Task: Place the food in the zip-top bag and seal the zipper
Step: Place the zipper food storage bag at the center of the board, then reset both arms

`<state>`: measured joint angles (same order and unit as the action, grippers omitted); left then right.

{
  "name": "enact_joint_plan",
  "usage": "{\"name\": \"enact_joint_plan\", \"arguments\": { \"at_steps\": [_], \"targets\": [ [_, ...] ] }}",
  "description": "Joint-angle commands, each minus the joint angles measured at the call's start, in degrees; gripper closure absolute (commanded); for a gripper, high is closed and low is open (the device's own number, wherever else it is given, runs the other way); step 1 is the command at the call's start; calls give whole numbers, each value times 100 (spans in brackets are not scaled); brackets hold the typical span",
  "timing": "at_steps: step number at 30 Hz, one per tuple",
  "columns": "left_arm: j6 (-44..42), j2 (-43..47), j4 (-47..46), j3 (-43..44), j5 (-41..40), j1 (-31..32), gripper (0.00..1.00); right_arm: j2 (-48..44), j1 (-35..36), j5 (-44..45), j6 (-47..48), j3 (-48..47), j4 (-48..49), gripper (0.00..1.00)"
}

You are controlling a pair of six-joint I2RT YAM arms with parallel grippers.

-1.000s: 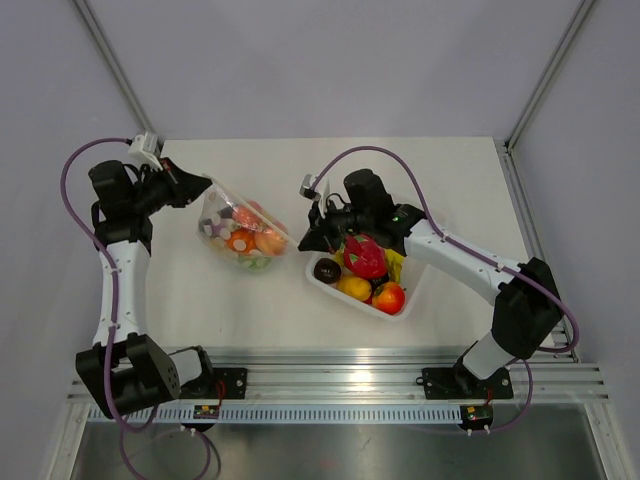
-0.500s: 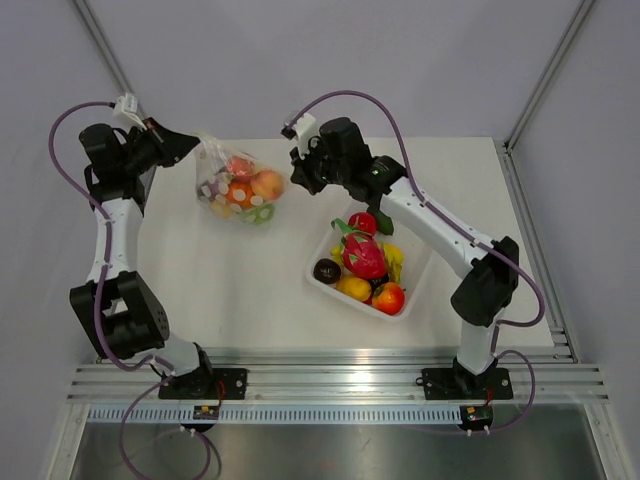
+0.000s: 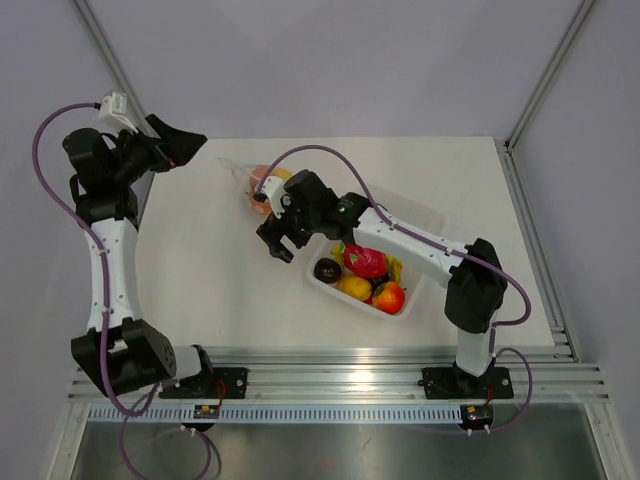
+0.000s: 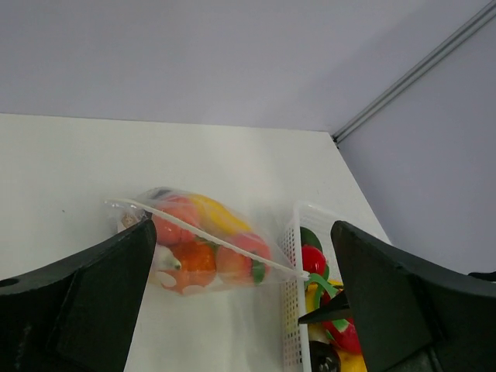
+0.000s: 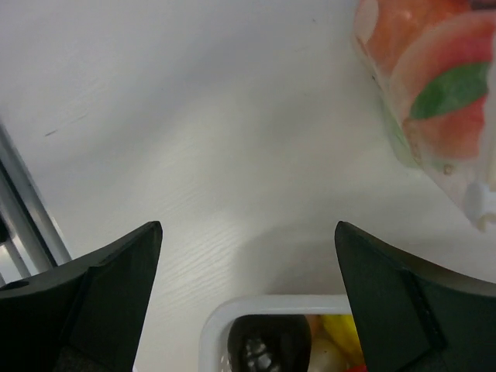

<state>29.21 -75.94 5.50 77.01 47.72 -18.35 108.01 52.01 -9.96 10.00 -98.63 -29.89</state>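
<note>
Lighting: bright, even, diffuse from overhead; shadows faint and soft-edged on the table (image 3: 200, 290). Right wrist view: fingers (image 5: 85, 302) dark and blurred at the near edge, zip-top bag (image 5: 434, 93) slightly out of focus.

— Any writing you can read from up there?
— None. In my top view and both wrist views, no words, numbers or brand marks are legible on anything.

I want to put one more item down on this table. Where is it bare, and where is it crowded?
Bare: the wide left part of the table, between the left arm and the right gripper; also the far right corner behind the tray. Crowded: the middle, where zip-top bag, right gripper and tray sit close.
</note>
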Motion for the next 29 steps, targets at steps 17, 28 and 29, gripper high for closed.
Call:
{"name": "enact_joint_plan", "arguments": {
  "at_steps": [17,28,29],
  "targets": [
    [-1030,2627,2781,-1601,-2451,1430,1,-2652,-103,5214,-2994,1934,-1562,1],
    [-1366,2980,3142,-2261,-2962,1501,1,-3409,-103,5609,-3733,2964,-1810,0],
    [-1366,2963,3133,-2243,-2971,1501,1,-3392,-103,5662,-3751,2937,-1906,1]
  ]
}}
